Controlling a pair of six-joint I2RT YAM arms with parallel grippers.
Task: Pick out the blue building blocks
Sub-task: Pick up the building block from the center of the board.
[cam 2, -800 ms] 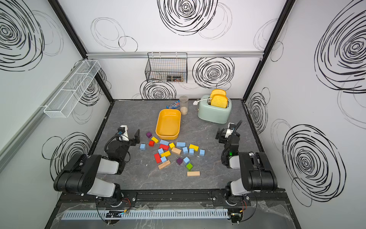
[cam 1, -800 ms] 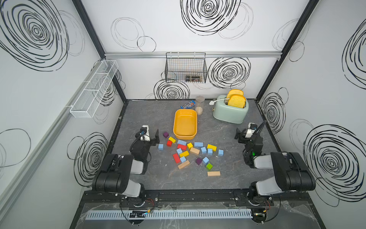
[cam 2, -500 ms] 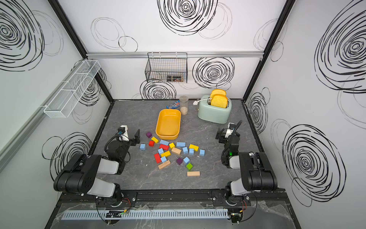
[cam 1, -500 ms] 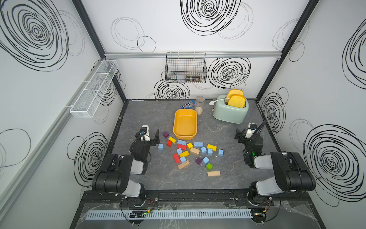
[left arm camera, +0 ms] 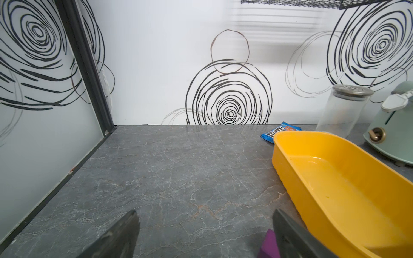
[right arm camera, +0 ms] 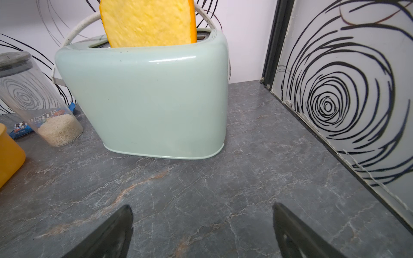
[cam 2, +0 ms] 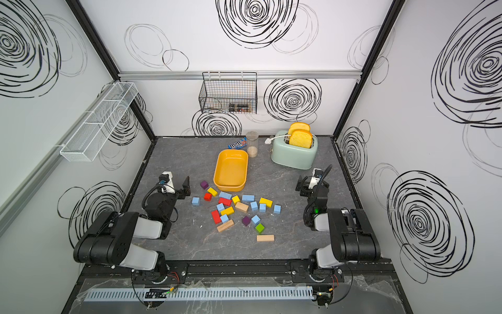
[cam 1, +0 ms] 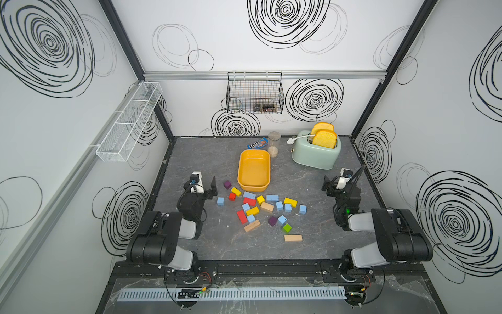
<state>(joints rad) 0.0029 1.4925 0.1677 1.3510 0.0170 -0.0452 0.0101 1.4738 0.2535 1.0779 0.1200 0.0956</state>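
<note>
Think of the bench (cam 1: 195, 152) as a clock seen from above, with twelve at the back wall. No sorting has been done yet, as far as I can tell. The blue building blocks (cam 1: 279, 205) all lie mixed in with the other colors in a loose pile near the middle of the clock, a bit toward six. The yellow tub (cam 1: 254, 168) sits just past the pile toward twelve and has nothing in it. My guess is that the blue ones should go in there, so the whole job is left to do. The left gripper (left arm camera: 205, 212) waits at about nine o'clock. Its jaws are spread wide with nothing between them, and a purple block (left arm camera: 268, 243) sits just beside one jaw. The right gripper (right arm camera: 201, 205) waits at about three o'clock. Its jaws are spread wide and empty too, and it faces the green toaster (right arm camera: 143, 98). Now the counting, done in both top views. I count nine blue blocks: seven small cubes and two longer bricks. One blue cube (cam 1: 220, 201) lies apart from the rest on the nine o'clock side of the pile, nearest the left gripper. I also count four yellow blocks (cam 1: 290, 202), three red blocks (cam 1: 241, 216), three plain wood blocks (cam 1: 293, 238), two purple ones and one green block (cam 1: 287, 228). There is one tub, one toaster with two slices of toast, one jar (cam 1: 273, 146) and one blue candy packet (cam 1: 258, 143) up near twelve, and that packet is not a block.
</note>
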